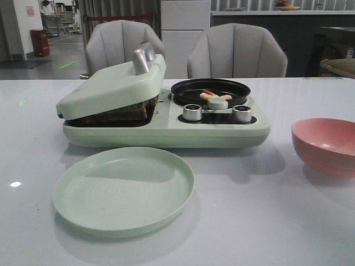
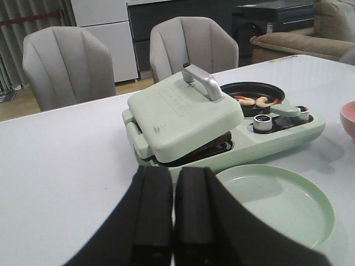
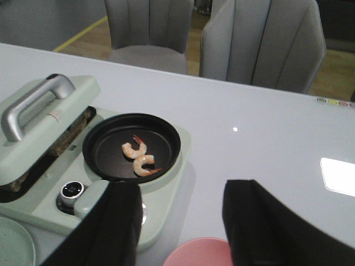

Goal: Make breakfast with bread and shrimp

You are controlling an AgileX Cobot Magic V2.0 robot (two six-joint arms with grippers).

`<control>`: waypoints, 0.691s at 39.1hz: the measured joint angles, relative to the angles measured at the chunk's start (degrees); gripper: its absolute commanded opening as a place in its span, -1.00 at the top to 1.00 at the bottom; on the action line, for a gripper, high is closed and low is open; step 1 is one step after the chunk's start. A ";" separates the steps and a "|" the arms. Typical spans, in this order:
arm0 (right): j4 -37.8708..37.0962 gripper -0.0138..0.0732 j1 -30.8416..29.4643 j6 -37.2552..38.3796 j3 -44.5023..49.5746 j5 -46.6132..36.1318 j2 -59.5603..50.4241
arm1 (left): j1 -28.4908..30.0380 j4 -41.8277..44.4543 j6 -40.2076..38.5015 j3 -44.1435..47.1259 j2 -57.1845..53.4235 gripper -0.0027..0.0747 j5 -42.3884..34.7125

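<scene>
The bread (image 1: pixel 125 112) lies in the pale green breakfast maker's (image 1: pixel 166 133) sandwich press, under its half-lowered lid (image 1: pixel 113 86); only the dark crust edge shows, also in the right wrist view (image 3: pixel 69 138). Two shrimp (image 3: pixel 138 157) lie in the round black pan (image 3: pixel 132 147); they also show in the front view (image 1: pixel 213 95) and the left wrist view (image 2: pixel 256 101). My left gripper (image 2: pixel 173 205) is shut and empty, above the table before the press. My right gripper (image 3: pixel 180 221) is open and empty, above the pink bowl (image 3: pixel 202 252) beside the machine. Neither arm shows in the front view.
An empty pale green plate (image 1: pixel 123 190) lies in front of the machine. The pink bowl (image 1: pixel 327 145) stands at the right. Two metal knobs (image 1: pixel 192 112) and a green pan handle (image 1: pixel 218 103) sit on the machine's front. Two grey chairs (image 1: pixel 237 52) stand behind the table.
</scene>
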 measured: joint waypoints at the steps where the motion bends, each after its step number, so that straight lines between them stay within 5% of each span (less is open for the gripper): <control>1: 0.00 -0.36 0.42 0.00 0.80 -0.15 -1.41 | 0.00 0.00 0.00 0.00 0.00 0.64 0.00; 17: 0.00 -0.36 3.10 0.00 21.06 -7.19 -28.70 | 0.00 0.00 0.00 0.00 0.00 0.64 0.00; 27: 0.00 -0.35 3.10 0.00 30.96 -7.86 -35.25 | 0.00 0.00 0.00 0.00 0.00 0.64 0.00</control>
